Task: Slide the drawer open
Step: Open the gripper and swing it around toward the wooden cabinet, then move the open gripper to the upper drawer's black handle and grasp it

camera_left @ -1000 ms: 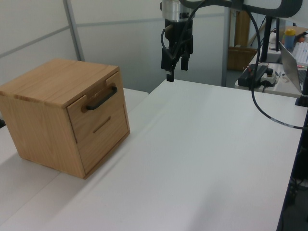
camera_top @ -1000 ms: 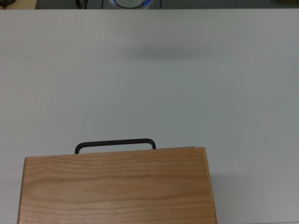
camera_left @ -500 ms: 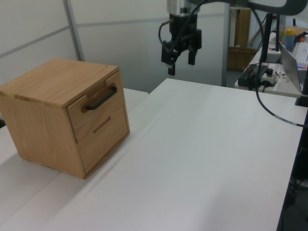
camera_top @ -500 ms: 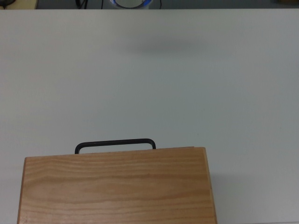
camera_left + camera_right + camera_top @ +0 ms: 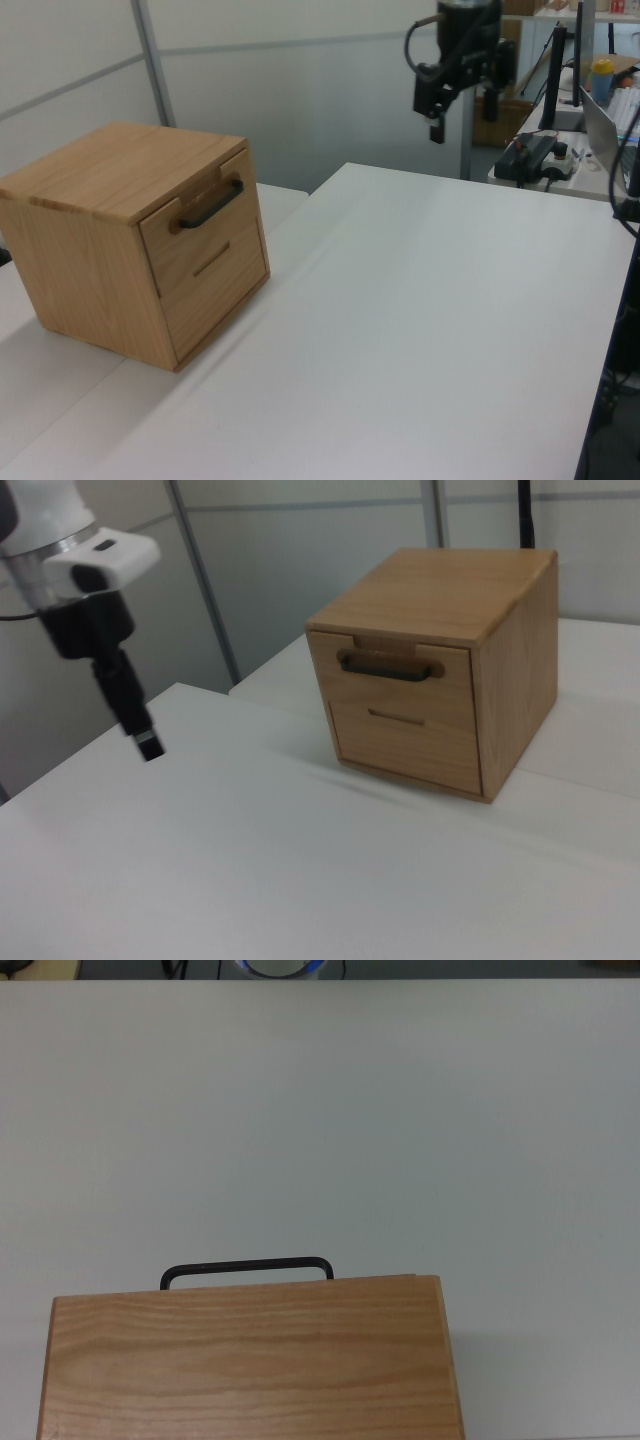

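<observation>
- Light wooden box-shaped drawer [image 5: 192,222] with thin black bar handle [image 5: 211,204]: closed, near desk [image 5: 420,330] edge.
- Black two-finger end effector [image 5: 462,98]: apart, empty, well away; risk: missing the handle.

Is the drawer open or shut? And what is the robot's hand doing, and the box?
drawer: shut, front flush with the cabinet.
handle: untouched, nothing gripping it.
hand: up in the air, far from the drawer, holding nothing, fingers apart.
cabinet: upright on the white table.

Lab or office – white worktable [image 5: 430,300], partition walls [image 5: 280,90], cluttered desk with power strip [image 5: 535,155].
</observation>
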You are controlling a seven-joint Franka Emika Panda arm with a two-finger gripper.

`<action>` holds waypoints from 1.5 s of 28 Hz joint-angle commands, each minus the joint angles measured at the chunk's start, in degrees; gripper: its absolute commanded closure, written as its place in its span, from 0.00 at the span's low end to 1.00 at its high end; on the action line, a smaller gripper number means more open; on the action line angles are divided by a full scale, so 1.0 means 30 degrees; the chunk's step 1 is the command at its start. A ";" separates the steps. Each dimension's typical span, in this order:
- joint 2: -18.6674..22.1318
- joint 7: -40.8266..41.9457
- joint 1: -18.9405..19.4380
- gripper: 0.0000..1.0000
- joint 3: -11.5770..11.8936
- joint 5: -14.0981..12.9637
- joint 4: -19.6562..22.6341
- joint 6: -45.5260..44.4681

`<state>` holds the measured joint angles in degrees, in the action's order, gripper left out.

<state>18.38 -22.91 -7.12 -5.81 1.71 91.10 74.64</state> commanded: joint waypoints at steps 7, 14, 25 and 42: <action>0.4943 -0.2673 0.0000 0.00 0.0120 -0.0044 0.4258 -0.1994; 0.5387 -0.4988 0.0059 0.00 0.0149 -0.0044 0.5929 -0.2290; 0.4861 -1.1751 0.0469 0.00 0.0090 -0.0395 0.8069 0.2069; 0.0731 -1.9609 0.0997 0.00 0.0061 -0.0512 0.7543 1.0742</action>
<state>25.15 -78.56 -4.84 -6.03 1.05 114.94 100.88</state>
